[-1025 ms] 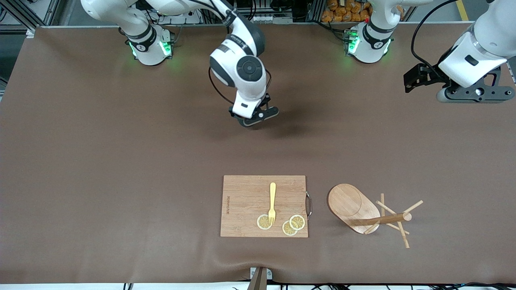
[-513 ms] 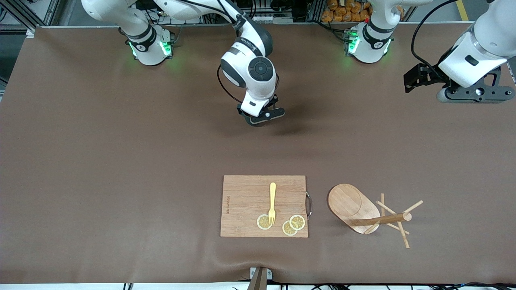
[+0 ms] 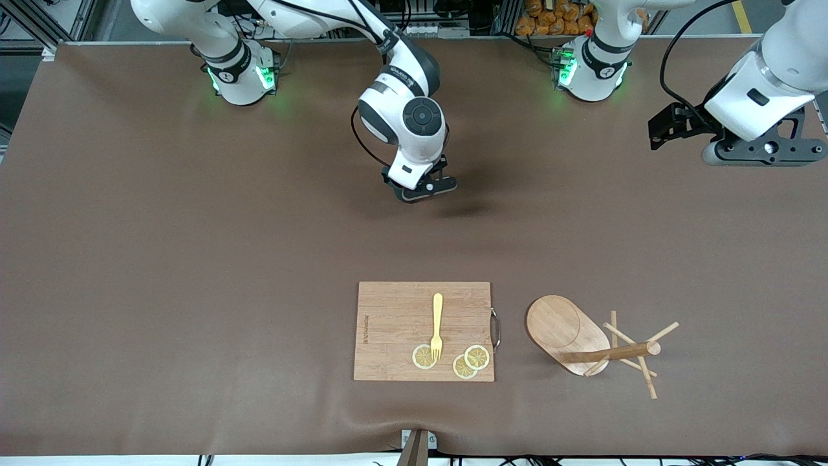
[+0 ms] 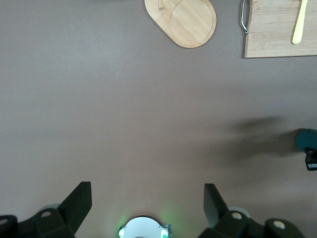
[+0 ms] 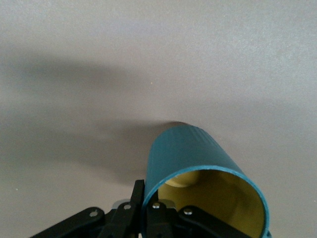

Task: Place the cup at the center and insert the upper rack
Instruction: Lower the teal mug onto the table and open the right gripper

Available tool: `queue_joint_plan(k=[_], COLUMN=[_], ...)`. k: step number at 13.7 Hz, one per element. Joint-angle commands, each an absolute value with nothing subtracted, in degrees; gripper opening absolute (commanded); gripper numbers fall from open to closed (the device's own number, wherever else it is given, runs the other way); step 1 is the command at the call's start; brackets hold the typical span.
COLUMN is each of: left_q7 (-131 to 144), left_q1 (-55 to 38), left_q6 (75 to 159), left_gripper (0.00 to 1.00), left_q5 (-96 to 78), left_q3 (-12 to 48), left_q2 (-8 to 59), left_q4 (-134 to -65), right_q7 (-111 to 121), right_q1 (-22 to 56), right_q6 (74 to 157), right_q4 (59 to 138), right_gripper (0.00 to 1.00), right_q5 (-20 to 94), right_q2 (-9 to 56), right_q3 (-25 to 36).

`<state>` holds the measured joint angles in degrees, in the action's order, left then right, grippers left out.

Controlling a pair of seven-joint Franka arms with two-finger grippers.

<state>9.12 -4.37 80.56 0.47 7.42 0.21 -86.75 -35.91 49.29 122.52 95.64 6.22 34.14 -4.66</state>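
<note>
Over the bare table between the two bases, the right gripper pinches the rim of the teal cup. Toward its own end, the left gripper waits spread wide. Beside the cutting board, the mug tree stands upright.

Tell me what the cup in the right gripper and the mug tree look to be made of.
Cup: likely glazed ceramic, though it could be enamelled metal; smooth teal ribbed wall, glossy yellowish inside.
Mug tree: light wood, maybe bamboo; visible grain on its oval base, matte post and pegs.
</note>
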Motion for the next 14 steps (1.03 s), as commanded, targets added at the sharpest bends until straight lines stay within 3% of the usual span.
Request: queue_joint_plan(k=[1,2,5,11,12,14], left_q7=[10.3,10.3,10.3,10.1,10.1,10.0], left_q1=[-4.0,-4.0,-4.0,-3.8,-3.7,-3.7], left_q6=[81.0,81.0,81.0,80.9,80.9,80.9], left_gripper=[1.0,1.0,1.0,1.0,1.0,1.0], left_q5=[0.0,0.0,-0.1,0.0,0.0,0.0], left_q3=[7.7,7.7,7.7,7.7,7.7,7.7], left_q2=[0.3,0.3,0.5,0.4,0.4,0.2], left_q4=[-86.6,-86.6,-86.6,-86.6,-86.6,-86.6], right_q7=[-37.4,-37.4,-37.4,-36.3,-36.3,-36.0], right_q1=[50.4,50.4,50.4,49.0,48.5,47.3], right_q6=[123.0,123.0,122.9,122.2,121.6,120.6], right_q4=[93.9,93.9,93.9,91.1,90.4,89.9], right_gripper=[0.0,0.01,0.21,0.81,0.96,1.0], right_q5=[6.2,6.2,6.2,6.2,6.2,5.5], right_q2=[35.8,35.8,35.7,34.7,34.5,32.8], right_q3=[-3.9,-3.9,-3.9,-4.0,-4.0,-3.8])
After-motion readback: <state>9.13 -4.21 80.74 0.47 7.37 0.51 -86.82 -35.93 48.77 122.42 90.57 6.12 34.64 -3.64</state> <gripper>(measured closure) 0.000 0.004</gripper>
